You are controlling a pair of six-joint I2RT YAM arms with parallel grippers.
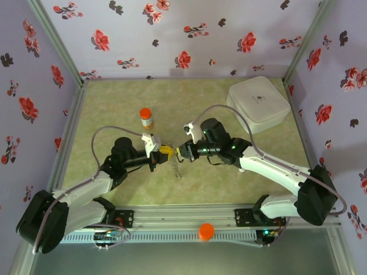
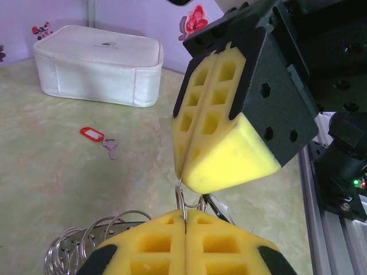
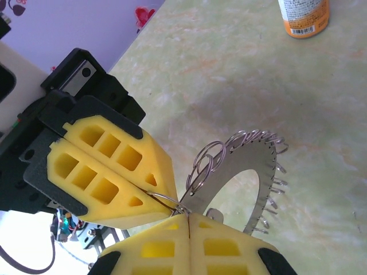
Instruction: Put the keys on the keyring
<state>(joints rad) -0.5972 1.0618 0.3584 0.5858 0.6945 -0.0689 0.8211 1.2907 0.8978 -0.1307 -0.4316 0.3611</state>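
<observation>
- Keyring (image 3: 243, 166) – the flat grey ring with small wire loops along its rim – hangs above the table (image 2: 57, 183), held up between the two arms in front of their bases.
- The left gripper (image 2: 185, 223) has its yellow pads pressed together, pinching one thin wire loop (image 2: 181, 197) at the ring's rim.
- The right gripper (image 3: 189, 220) is also pinched tight on that same loop, tip to tip with the left one, so both hold the ring by that one wire.
- The red-tagged key (image 2: 93, 134) lies flat on the table, well apart from the ring and nearer the white case (image 2: 97, 69); nothing touches it.
- A small dark piece sits just below the pinched loop in the left wrist view; I cannot tell whether it is the second key or part of the ring.
- An orange-capped bottle (image 3: 304, 17) stands beyond the ring, out of the way.
- My reading: the work is at an early stage – the ring is picked up and a loop is gripped, probably to pry it open, but at least the red-tagged key is not yet threaded on.
- What is left, as I judge it: open the loop, fetch that key, slide it on, and make sure of the other one.
</observation>
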